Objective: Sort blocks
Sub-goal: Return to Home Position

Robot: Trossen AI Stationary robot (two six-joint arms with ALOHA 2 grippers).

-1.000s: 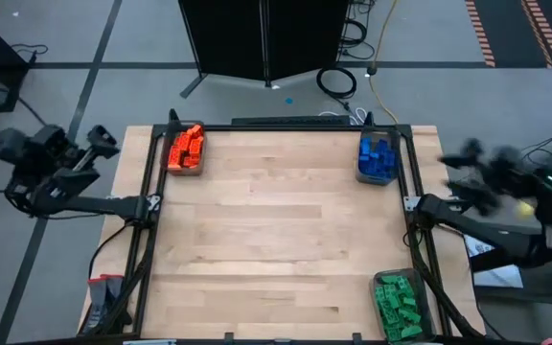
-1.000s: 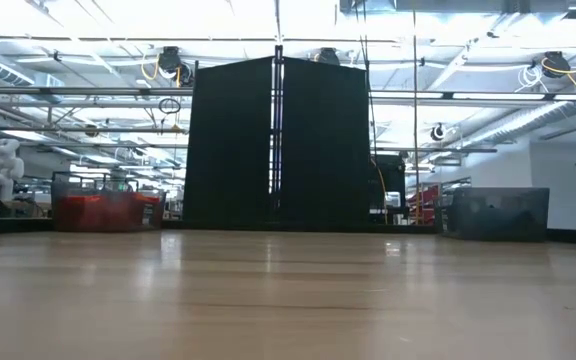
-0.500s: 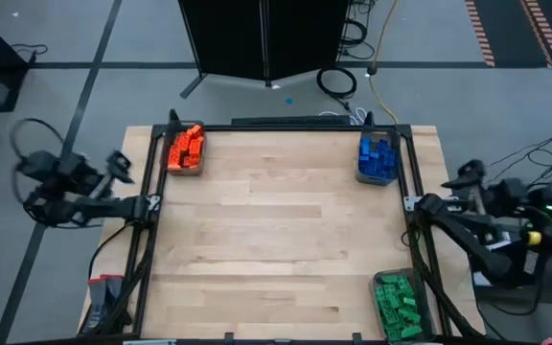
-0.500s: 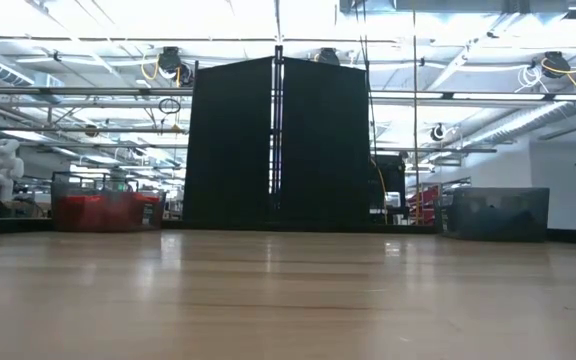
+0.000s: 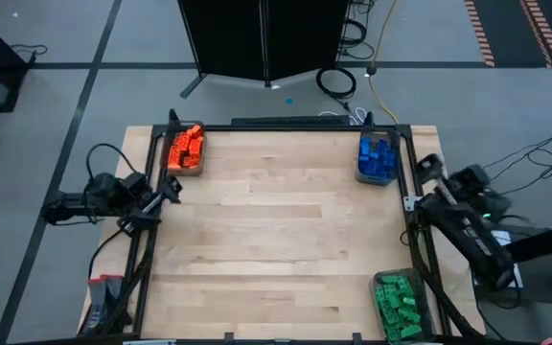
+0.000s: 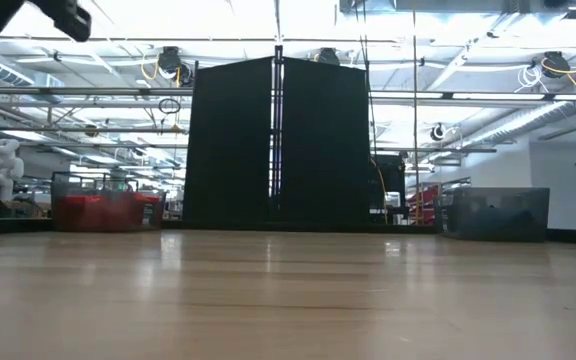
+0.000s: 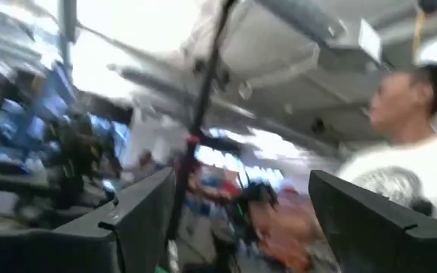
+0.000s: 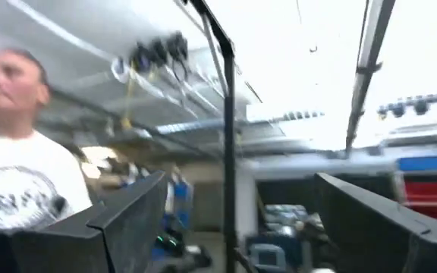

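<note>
The desk (image 5: pixel 276 240) carries three translucent bins, and every block in view sits in one of them. The orange blocks (image 5: pixel 186 148) fill the bin at 11 o'clock (image 5: pixel 184 172). The blue blocks (image 5: pixel 377 159) fill the bin at 1 o'clock (image 5: pixel 376 181). The green blocks (image 5: pixel 398 305) fill the bin at 5 o'clock (image 5: pixel 396 275).

The left arm (image 5: pixel 94 203) is raised high at the desk's 9 o'clock edge, with the left jaws over the frame rail, well apart from the orange bin. The right arm (image 5: pixel 468 225) sits outside the 3 o'clock edge, with the right jaws near the rail, beside the blue bin but not touching it.

Both wrist views show dark fingers (image 7: pixel 139 220) (image 8: pixel 127 216) spread wide with nothing between them. Both look into the room, where a person in a white printed shirt (image 7: pixel 408 182) stands.
</note>
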